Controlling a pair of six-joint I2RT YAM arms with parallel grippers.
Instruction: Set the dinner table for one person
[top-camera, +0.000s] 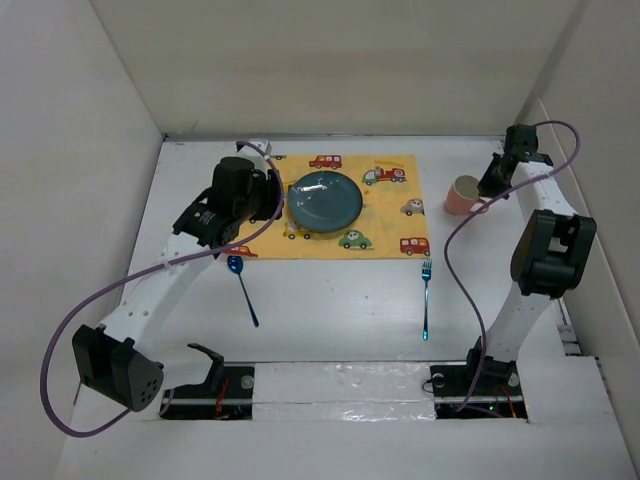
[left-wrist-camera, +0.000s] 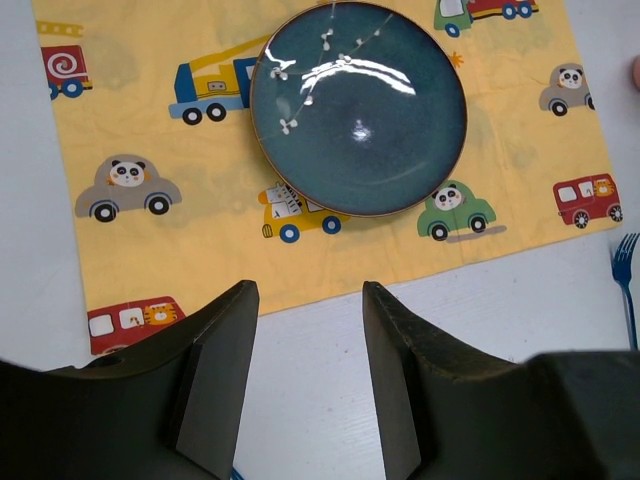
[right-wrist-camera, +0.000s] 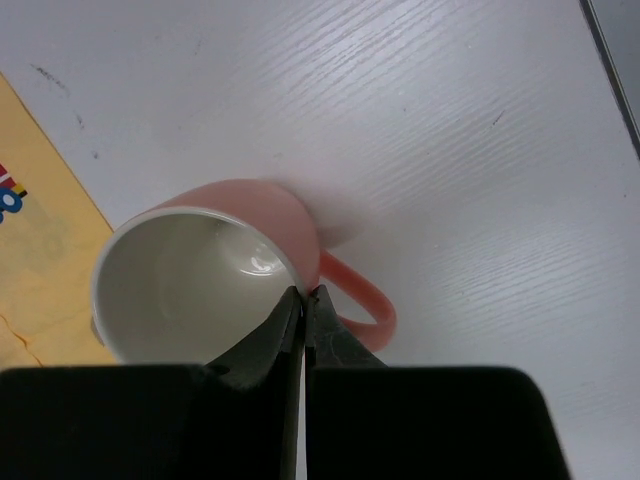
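Observation:
The white dinner table (top-camera: 340, 300) carries a yellow car-print mat (top-camera: 390, 215) with a dark blue plate (top-camera: 325, 198) on it. My left gripper (top-camera: 271, 203) is open and empty, just left of the plate. In the left wrist view the gripper (left-wrist-camera: 305, 370) hovers over bare table by the mat's near edge, with the plate (left-wrist-camera: 358, 108) ahead. My right gripper (top-camera: 488, 187) is shut on the rim of a pink cup (top-camera: 463, 194) at the right of the mat. In the right wrist view the gripper (right-wrist-camera: 304, 297) pinches the rim beside the handle, and the cup (right-wrist-camera: 200, 280) is upright.
A blue spoon (top-camera: 243, 290) lies on the table below the mat's left corner. A blue fork (top-camera: 426, 298) lies below its right corner and shows at the right edge of the left wrist view (left-wrist-camera: 628, 280). White walls enclose the table at the back and sides.

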